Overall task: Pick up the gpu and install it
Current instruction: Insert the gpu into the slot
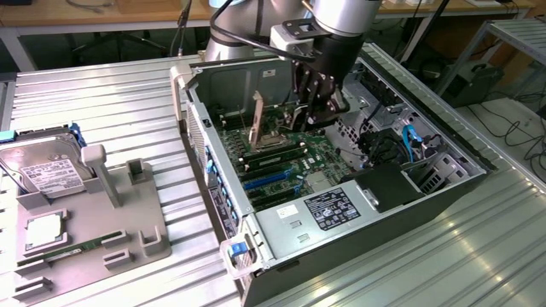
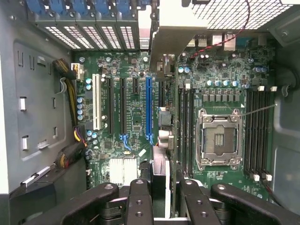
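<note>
Currently, step in hand: the gpu is judged to be picked up already and carried over the open computer case (image 1: 256, 252), so the work stands at the install stage.
Fixture tray (image 1: 85, 256): at the exterior view's left, a hard drive (image 1: 43, 167) and a memory stick (image 1: 64, 252) are seen resting in the grey holder, well apart from the arm.
PCIe slots: on the motherboard (image 2: 136, 117), a blue slot (image 2: 148, 110) is seen between black slots, with a white slot (image 2: 97, 101) further along; all are unoccupied.
Gripper (image 2: 158, 190): its black fingers (image 2: 138, 201) are clamped on the card's edge, seen edge-on between them; in the exterior view the gripper (image 1: 318, 109) is inside the case, above the board.
Gpu (image 2: 165, 131): held upright above the motherboard, its silver bracket (image 2: 173, 33) reaching toward the rear slot covers (image 2: 93, 35); it hangs just beside the blue slot, and is not seated.
CPU socket (image 2: 219, 138): open and bare, flanked by memory slots.
Next move calls for: the card edge to be lined up squarely over one slot and the bracket matched to a rear opening; which slot is meant cannot be told.
</note>
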Controlling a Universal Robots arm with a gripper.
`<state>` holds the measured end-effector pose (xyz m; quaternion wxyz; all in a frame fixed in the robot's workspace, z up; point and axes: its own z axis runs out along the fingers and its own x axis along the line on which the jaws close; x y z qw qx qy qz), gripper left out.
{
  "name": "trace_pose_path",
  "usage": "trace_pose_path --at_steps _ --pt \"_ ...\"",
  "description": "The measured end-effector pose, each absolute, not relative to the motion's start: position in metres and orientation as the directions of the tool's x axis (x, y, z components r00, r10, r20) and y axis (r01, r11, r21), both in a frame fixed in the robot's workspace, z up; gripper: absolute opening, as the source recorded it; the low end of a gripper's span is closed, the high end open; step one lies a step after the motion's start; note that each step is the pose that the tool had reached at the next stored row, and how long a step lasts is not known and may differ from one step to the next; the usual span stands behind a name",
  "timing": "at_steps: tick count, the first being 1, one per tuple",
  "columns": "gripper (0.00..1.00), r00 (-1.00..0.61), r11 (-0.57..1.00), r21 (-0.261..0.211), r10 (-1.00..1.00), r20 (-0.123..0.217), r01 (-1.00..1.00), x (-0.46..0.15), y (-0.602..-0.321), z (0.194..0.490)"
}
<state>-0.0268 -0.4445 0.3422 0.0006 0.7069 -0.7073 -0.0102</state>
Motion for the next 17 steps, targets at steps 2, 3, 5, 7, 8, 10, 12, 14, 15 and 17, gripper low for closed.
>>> trace_pose_path --at_steps 2,3,5,7,8,10,12,14,15,17 --pt "0.28 -0.001 0.0 0.016 -1.0 -0.014 -1.0 -0.027 -0.445 0.341" --pt "0.28 -0.001 0.0 0.017 -1.0 -0.014 -1.0 -0.027 -0.445 0.34" --pt "0.28 -0.001 0.0 0.019 -1.0 -0.014 -1.0 -0.027 -0.445 0.338" --pt "0.28 -0.001 0.0 0.02 -1.0 -0.013 -1.0 -0.027 -0.445 0.336" --pt "0.28 -0.001 0.0 0.02 -1.0 -0.013 -1.0 -0.027 -0.445 0.336" --pt "0.28 -0.001 0.0 0.02 -1.0 -0.015 -1.0 -0.027 -0.445 0.335" --pt "0.28 -0.001 0.0 0.019 -1.0 -0.016 -1.0 -0.027 -0.445 0.333" --pt "0.28 0.0 0.0 0.006 -1.0 -0.016 -1.0 -0.028 -0.445 0.333" --pt "0.28 0.0 0.0 0.001 -1.0 -0.016 -1.0 -0.028 -0.445 0.332" --pt "0.28 0.003 -0.003 0.0 -1.0 -0.017 -1.0 -0.029 -0.445 0.329"
